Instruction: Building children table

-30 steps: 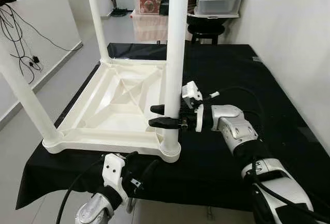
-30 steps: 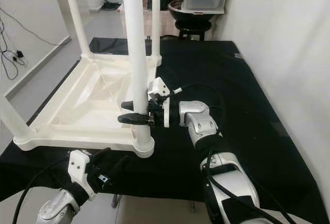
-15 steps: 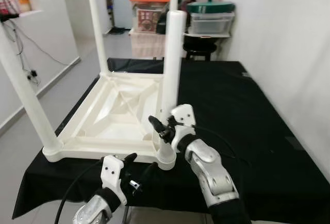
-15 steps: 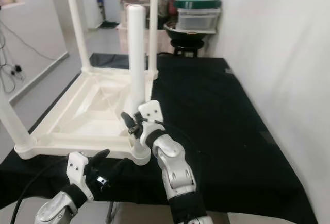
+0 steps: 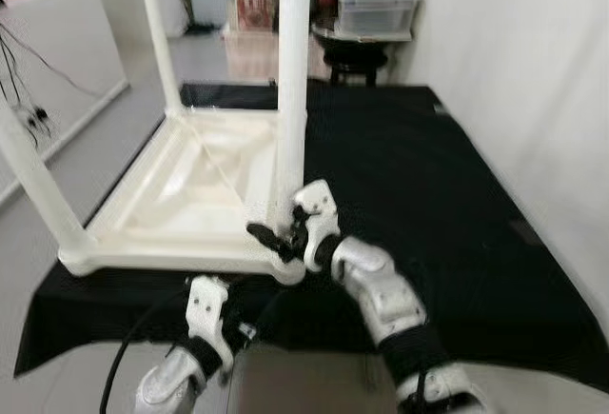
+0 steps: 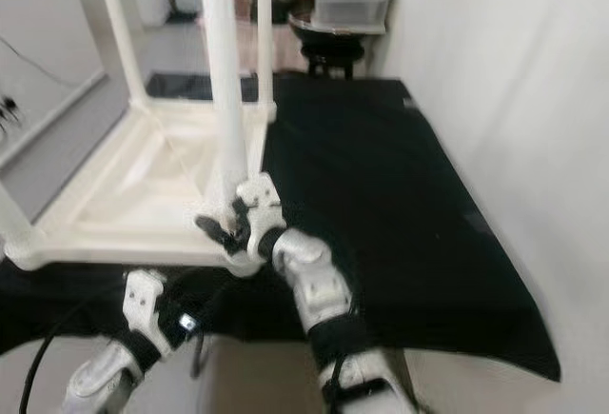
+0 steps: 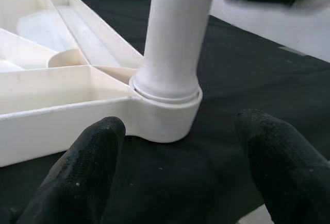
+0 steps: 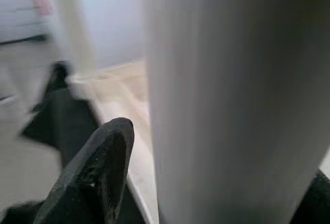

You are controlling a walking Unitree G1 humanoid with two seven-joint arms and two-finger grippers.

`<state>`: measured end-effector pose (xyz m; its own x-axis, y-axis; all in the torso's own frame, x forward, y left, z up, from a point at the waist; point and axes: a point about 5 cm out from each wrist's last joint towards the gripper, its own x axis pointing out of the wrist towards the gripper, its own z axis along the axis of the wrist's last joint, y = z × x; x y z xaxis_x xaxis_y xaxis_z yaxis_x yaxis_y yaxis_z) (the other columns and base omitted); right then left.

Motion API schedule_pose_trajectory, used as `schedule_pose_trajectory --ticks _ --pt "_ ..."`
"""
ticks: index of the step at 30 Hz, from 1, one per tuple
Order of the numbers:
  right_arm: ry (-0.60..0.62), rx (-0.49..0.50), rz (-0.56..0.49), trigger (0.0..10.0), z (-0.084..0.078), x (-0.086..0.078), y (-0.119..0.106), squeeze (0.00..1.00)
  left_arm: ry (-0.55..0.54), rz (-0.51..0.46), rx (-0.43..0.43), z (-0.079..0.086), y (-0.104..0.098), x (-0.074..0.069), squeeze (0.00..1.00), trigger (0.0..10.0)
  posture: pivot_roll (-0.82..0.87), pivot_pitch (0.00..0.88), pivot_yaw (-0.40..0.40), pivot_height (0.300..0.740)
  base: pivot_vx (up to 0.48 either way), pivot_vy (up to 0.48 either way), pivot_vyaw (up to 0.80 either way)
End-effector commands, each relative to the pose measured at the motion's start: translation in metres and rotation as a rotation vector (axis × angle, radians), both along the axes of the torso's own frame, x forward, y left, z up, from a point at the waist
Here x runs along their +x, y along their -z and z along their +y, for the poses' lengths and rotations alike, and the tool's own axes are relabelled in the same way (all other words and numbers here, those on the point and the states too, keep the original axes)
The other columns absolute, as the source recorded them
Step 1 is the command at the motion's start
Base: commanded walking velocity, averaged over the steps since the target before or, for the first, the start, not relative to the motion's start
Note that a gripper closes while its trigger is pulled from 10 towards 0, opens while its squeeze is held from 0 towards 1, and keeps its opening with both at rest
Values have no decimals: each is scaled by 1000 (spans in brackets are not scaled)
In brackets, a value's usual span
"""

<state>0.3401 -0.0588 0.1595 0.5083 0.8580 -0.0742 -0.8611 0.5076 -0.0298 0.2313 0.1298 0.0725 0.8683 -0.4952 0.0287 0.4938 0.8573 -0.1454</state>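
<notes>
A white plastic children's table (image 5: 181, 195) lies upside down on a black cloth (image 5: 428, 176), legs pointing up. The near right leg (image 5: 290, 100) stands in its corner socket (image 7: 165, 116). My right gripper (image 5: 271, 238) is low at that leg's base. In the right wrist view the leg (image 8: 232, 95) sits between its spread fingers (image 8: 98, 172), with a thin gap showing. My left gripper (image 5: 238, 324) hangs low over the cloth's front edge. It is open and empty, its fingers (image 7: 87, 167) pointing at the same corner.
Other legs rise at the near left (image 5: 33, 176) and far left (image 5: 157, 33). Storage boxes (image 5: 376, 9) and a black stool (image 5: 352, 52) stand behind. A white wall (image 5: 533, 71) runs along the right. Cables (image 5: 24, 100) hang at the left wall.
My right gripper has slid down the near right leg from a little higher up to its base, and the arm has drawn in closer. The camera has shifted. My left gripper has moved a little.
</notes>
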Motion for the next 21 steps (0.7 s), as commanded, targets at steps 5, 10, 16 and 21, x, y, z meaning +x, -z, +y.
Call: schedule_pose_trajectory --ticks 5,10,16,21 --pt "-215 -82 -60 10000 -17 5 -6 0 -4 -1 8 -2 2 0 0 10000 41 0 -40 740 0 0 0" --pt "-278 -105 -18 10000 -27 10 -6 0 -6 -1 10 -2 2 -1 0 10000 50 0 -39 740 0 0 0" --pt "-355 -60 34 8431 -29 13 -8 0 -4 3 10 -1 3 -2 0 10000 53 0 -32 740 0 0 0" --pt "-424 -16 72 0 -32 11 -6 0 2 13 3 -2 5 -4 0 10000 55 0 -29 740 0 0 0"
